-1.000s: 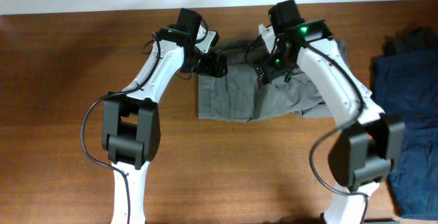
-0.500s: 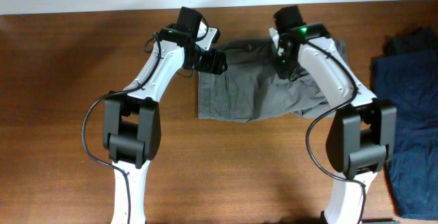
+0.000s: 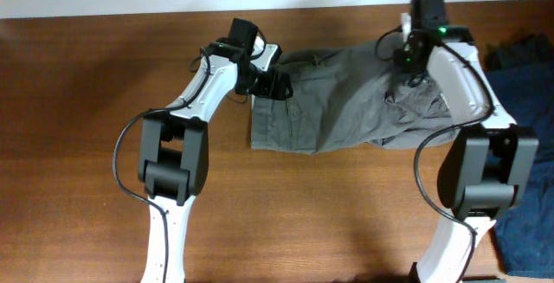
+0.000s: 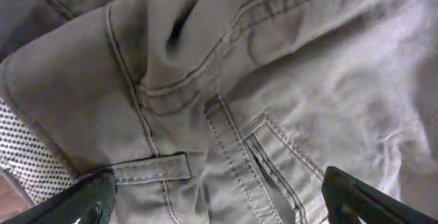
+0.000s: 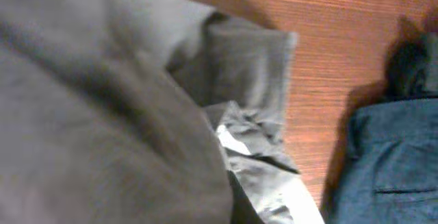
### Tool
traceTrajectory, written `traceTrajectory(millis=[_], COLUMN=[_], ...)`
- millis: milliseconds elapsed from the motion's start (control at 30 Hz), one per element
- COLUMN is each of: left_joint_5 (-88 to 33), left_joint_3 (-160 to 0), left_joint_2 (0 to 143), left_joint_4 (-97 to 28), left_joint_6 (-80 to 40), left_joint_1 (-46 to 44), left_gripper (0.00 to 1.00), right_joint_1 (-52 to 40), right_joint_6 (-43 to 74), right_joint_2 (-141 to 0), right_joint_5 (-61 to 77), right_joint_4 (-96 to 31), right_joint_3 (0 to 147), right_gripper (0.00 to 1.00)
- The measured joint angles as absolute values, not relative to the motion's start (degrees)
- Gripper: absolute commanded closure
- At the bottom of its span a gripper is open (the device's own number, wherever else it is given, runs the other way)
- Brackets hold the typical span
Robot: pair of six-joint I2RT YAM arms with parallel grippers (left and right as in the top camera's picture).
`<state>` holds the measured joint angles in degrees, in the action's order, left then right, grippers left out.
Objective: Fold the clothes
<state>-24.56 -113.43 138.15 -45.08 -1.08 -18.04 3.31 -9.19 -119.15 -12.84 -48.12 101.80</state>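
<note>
The clothes (image 3: 346, 110) are one mid-grey garment spread across the back middle of the wooden table (image 3: 86, 144). My left gripper (image 3: 275, 82) hovers at its back left corner, open. In the left wrist view both dark fingers (image 4: 85, 200) straddle the waistband and a belt loop of the clothes (image 4: 274, 80) with nothing pinched. My right gripper (image 3: 405, 58) is at the garment's back right, shut on a raised fold of cloth that stretches toward it. In the right wrist view the clothes (image 5: 102, 114) drape over and hide the fingers.
Dark navy-blue garments (image 3: 519, 144) lie piled at the table's right edge, just right of the grey cloth, and show at the right of the right wrist view (image 5: 390, 162). Bare wood lies to the left and along the front. A white wall borders the back edge.
My right gripper has shut on the cloth and moved right, pulling the garment's back edge out with it. The left gripper has stayed at the left corner, still open.
</note>
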Motion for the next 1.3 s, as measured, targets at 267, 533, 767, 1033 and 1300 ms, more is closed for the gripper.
traceTrajectory(millis=[267, 533, 767, 1033, 1300], left_joint_5=[-16.2, -8.6, -5.1, -4.5, -13.6], left_joint_3=[-113.6, -113.6, -114.9, -119.6, -121.0], left_joint_2=[138.6, 139.2, 139.2, 136.1, 132.5], left_joint_4=[-39.6, -36.2, -36.9, -39.8, -43.2], left_joint_6=[-1.1, -1.5, -2.8, -2.8, -2.8], left_joint_1=[-17.4, -11.9, -8.3, -10.7, -16.5], left_gripper=[0.03, 0.02, 0.01, 0.01, 0.01], right_joint_1=[7.4, 9.5, 9.5, 9.6, 9.8], right_joint_6=[-7.5, -5.9, -4.4, 1.5, -6.0], right_joint_2=[-119.2, -119.2, -119.2, -119.0, -116.0], right_joint_5=[-12.8, -12.8, -14.7, -17.0, -6.3], right_joint_4=[-48.1, -47.3, -47.8, -62.7, -79.9], right_joint_3=[101.8, 101.8, 101.9, 111.6, 117.6], right_gripper=[0.96, 0.57, 0.01, 0.01, 0.01])
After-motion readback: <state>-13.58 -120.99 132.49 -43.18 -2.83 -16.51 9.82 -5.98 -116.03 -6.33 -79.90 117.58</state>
